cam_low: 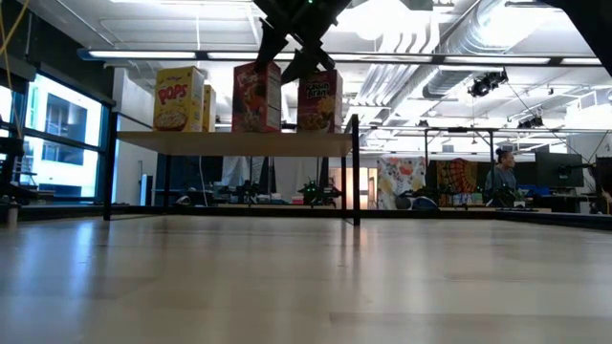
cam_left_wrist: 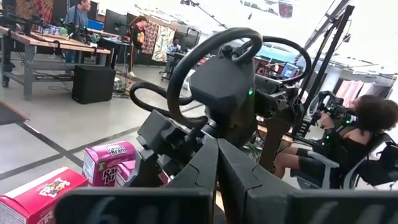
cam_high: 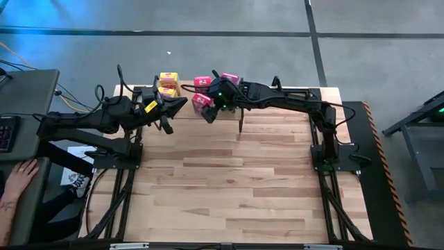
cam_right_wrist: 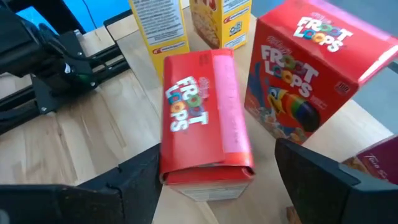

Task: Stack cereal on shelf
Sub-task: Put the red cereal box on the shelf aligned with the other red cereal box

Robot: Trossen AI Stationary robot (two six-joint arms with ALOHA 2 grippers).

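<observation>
The shelf [cam_low: 239,143] stands at the table's far edge with the cereal boxes upright on its plank. In the low view these are a yellow Pops box [cam_low: 179,98], a red Froot Loops box [cam_low: 256,96] and a pink box [cam_low: 319,100]. My right gripper [cam_right_wrist: 217,180] hangs open above the shelf, slanting down. Its fingers stand on either side of one Froot Loops box [cam_right_wrist: 202,118], with gaps showing. A second Froot Loops box [cam_right_wrist: 305,81] and two yellow boxes [cam_right_wrist: 161,25] stand beyond it. My left gripper [cam_high: 166,117] is shut and level, beside the shelf's left part.
Bare wooden table [cam_high: 229,187] lies in front of the shelf. A person's hand [cam_high: 24,170] rests at a desk left of the table. In the left wrist view a seated person [cam_left_wrist: 367,137] is beyond the right arm.
</observation>
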